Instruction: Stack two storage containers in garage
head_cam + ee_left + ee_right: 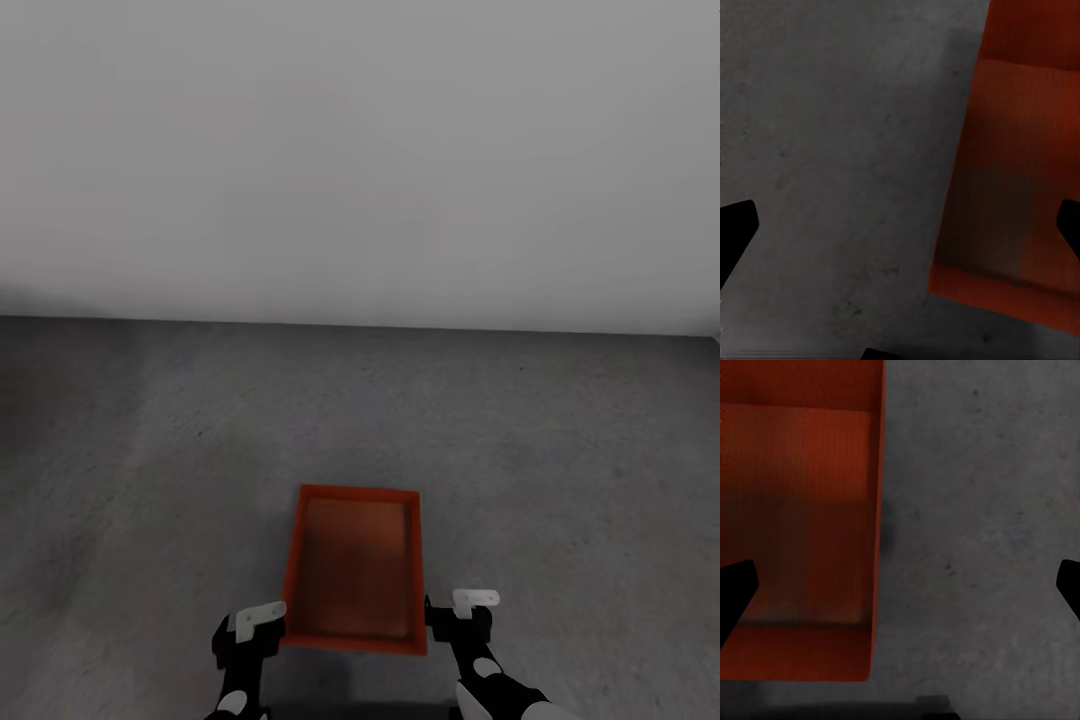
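Sitting on the dark grey, rough concrete floor (150, 450) of the garage is one orange-red, thin-walled, open-topped storage container (358, 570), close in front of the robot and well short of the plain white-grey wall (360, 150) behind it. Nothing is lying inside it, and no second bin is stacked on it. The left tool (250, 628) is hovering just beside the container's near left corner and the right tool (465, 612) just beside its near right corner; in both wrist views the dark fingers are standing wide apart, one over the orange-red container (1020, 172) and the other over bare floor, gripping nothing. The right wrist view is showing the same arrangement, with the container's wall (874, 510) running between the spread fingers.

Judging from this, the first half of the job is looking finished: one bin is resting in the garage and appears released. What is remaining, as far as can be judged, is fetching the other container and stacking it on top of this one.
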Available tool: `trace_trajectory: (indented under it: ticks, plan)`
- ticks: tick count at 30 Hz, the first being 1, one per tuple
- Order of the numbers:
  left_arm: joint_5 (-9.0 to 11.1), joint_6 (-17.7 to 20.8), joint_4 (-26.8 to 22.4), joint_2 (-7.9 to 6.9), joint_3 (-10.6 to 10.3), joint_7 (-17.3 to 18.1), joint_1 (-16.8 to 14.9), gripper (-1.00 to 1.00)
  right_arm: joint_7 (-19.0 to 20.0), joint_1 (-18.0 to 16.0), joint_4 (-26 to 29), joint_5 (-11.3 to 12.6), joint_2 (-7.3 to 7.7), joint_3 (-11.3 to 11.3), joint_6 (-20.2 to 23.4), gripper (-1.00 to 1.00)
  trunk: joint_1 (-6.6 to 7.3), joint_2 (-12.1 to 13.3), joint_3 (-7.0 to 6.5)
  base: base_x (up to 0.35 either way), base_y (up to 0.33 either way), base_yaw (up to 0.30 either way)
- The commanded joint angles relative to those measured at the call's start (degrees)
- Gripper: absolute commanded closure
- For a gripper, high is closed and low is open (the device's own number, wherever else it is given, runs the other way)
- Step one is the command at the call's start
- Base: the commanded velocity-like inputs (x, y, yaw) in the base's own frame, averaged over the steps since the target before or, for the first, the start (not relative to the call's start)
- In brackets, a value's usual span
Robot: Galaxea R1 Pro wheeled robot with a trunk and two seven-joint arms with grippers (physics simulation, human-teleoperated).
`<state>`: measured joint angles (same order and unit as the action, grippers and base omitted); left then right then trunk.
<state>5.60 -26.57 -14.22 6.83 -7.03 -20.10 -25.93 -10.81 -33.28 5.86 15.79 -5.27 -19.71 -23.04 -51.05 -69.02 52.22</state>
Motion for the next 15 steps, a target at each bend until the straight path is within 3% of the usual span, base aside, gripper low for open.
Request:
trace_trajectory:
  ticks: [1, 15]
  plan:
    - [0.67, -0.19, 0.11, 0.06, -0.46, -0.33, -0.01, -1.0, -0.26, -0.03, -0.04, 0.45, -0.01, -0.5, -0.18, -1.0, 0.0, -0.02, 0.03, -0.105, 0.089, 0.0]
    - [0.16, -0.21, 0.16, 0.02, -0.38, -0.3, -0.05, -1.0, -0.26, -0.03, -0.06, 0.51, -0.01, -0.5, -0.17, -1.0, 0.0, -0.02, 0.03, -0.21, 0.132, 0.0]
